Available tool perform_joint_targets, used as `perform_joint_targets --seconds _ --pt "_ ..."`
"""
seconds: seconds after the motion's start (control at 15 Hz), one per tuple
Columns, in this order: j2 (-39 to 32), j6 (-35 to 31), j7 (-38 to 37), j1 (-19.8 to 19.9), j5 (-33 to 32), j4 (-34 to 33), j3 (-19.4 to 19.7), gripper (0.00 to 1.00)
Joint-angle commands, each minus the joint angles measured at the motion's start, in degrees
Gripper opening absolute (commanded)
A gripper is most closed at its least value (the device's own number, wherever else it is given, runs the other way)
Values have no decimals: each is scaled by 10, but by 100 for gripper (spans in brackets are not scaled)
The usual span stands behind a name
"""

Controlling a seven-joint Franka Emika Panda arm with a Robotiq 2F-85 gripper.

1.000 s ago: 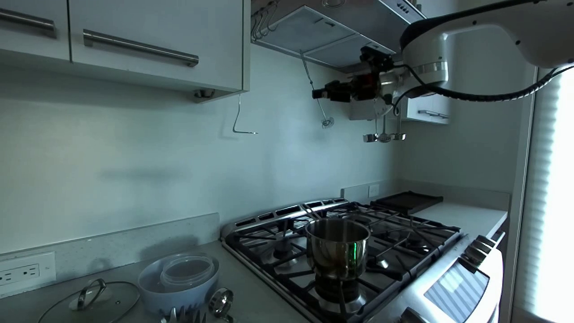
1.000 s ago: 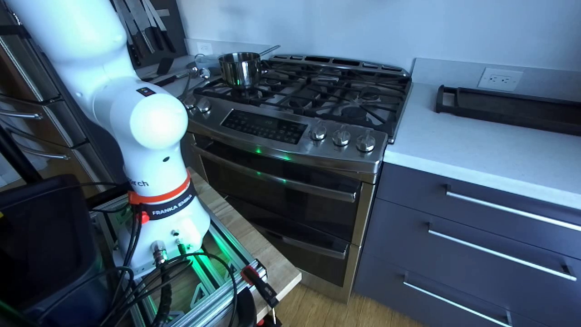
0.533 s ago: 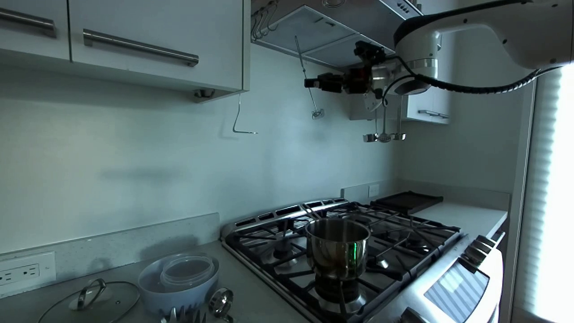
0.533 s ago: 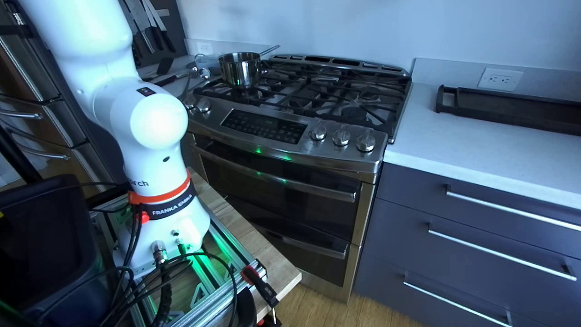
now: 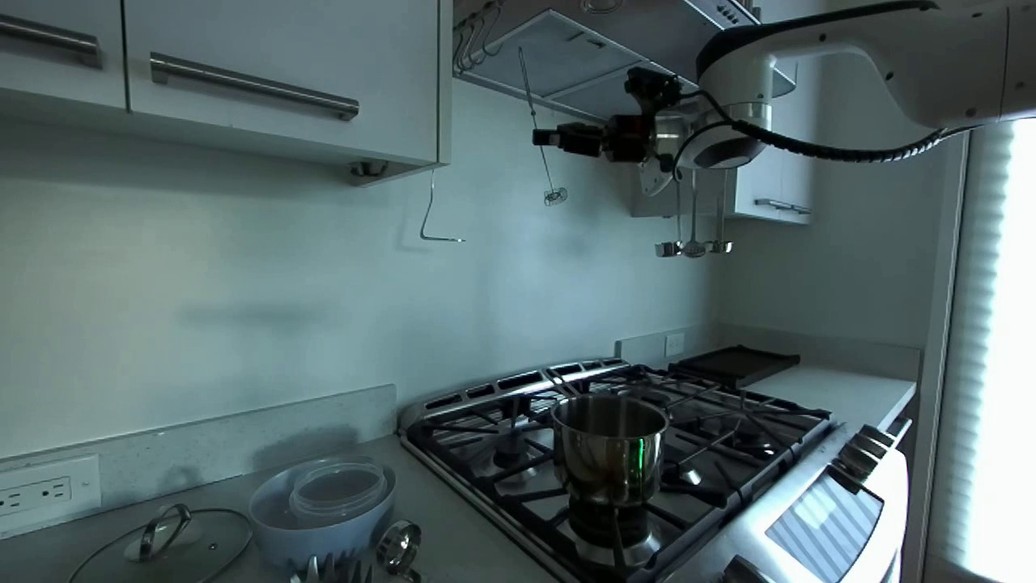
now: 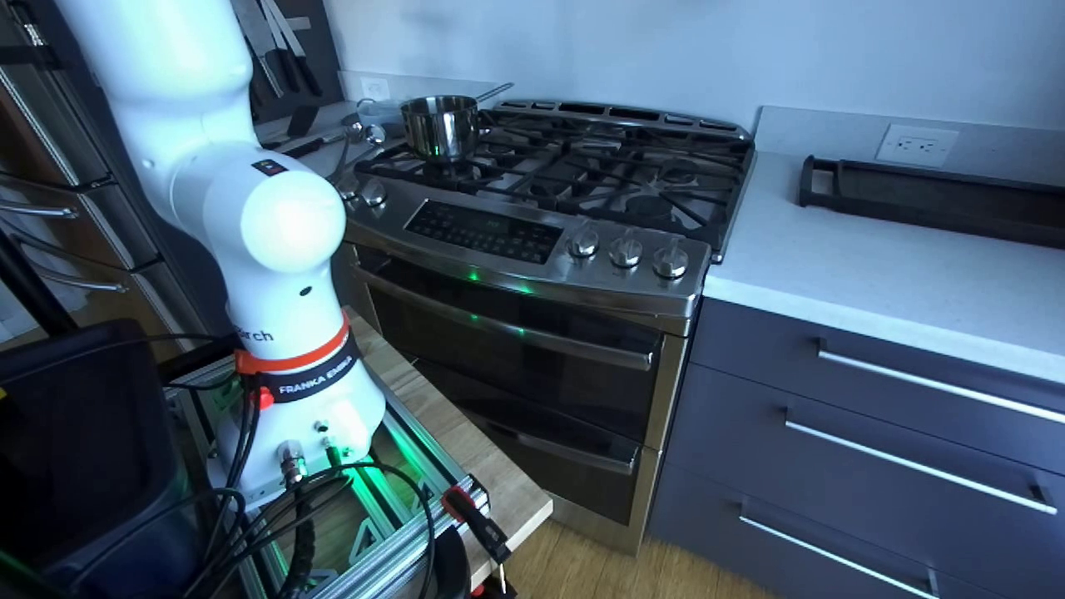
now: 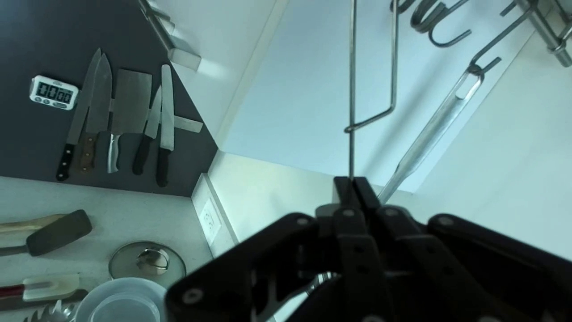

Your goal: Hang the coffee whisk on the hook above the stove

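The coffee whisk is a thin metal rod with a small coiled head at its lower end. My gripper is shut on its rod and holds it high, slightly tilted, near the range hood's underside. In the wrist view the fingertips pinch the whisk, whose upper part has a long bent wire loop. Several metal hooks hang under the hood, left of the whisk; hooks also show at the upper right of the wrist view. The stove is below. The gripper is out of view in that exterior view.
A slotted-handle utensil hangs on a hook close to the gripper. A white cabinet is left of the hood. Several ladle-like utensils hang behind the arm. A steel pot stands on the stove; a bowl is beside it.
In an exterior view my gripper and the whisk have moved left and upward, and the whisk has swung a little. The gripper has stayed shut on it.
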State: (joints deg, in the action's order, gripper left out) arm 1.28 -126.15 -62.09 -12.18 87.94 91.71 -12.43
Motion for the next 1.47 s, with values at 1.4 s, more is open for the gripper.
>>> perform_joint_targets --seconds 1.4 --pt "-85 -3 -91 -27 -7 -107 -16 1"
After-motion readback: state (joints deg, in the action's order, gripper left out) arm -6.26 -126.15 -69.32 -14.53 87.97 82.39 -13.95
